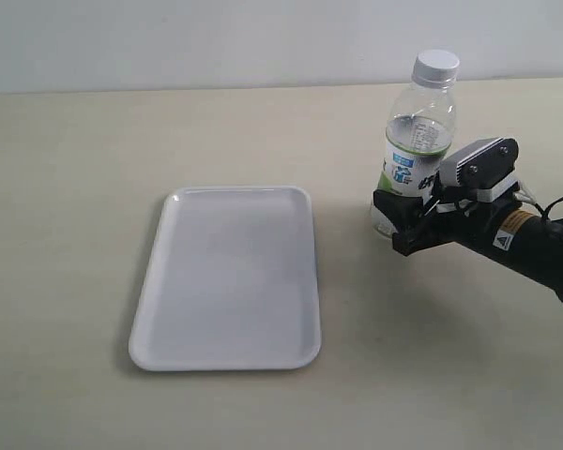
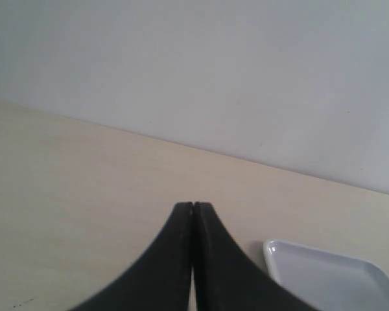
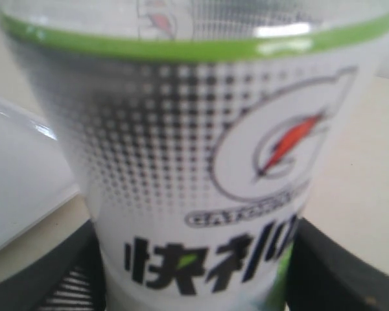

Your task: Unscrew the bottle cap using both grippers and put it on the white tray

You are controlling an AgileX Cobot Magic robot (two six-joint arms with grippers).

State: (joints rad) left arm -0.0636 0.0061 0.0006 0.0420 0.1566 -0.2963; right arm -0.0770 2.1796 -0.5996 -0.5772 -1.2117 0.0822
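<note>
The left gripper (image 2: 193, 207) has its fingers pressed together, holding nothing, above the table (image 1: 75, 234). The tray (image 1: 225, 281) lies flat, left of the bottle (image 1: 418, 141). The bottle stands upright with its cap (image 1: 435, 64) on, and the right gripper (image 1: 396, 223) is clamped round its lower label.

bright even light, soft shadows; bottle (image 3: 194, 162) blurred close-up in right wrist view.
</note>
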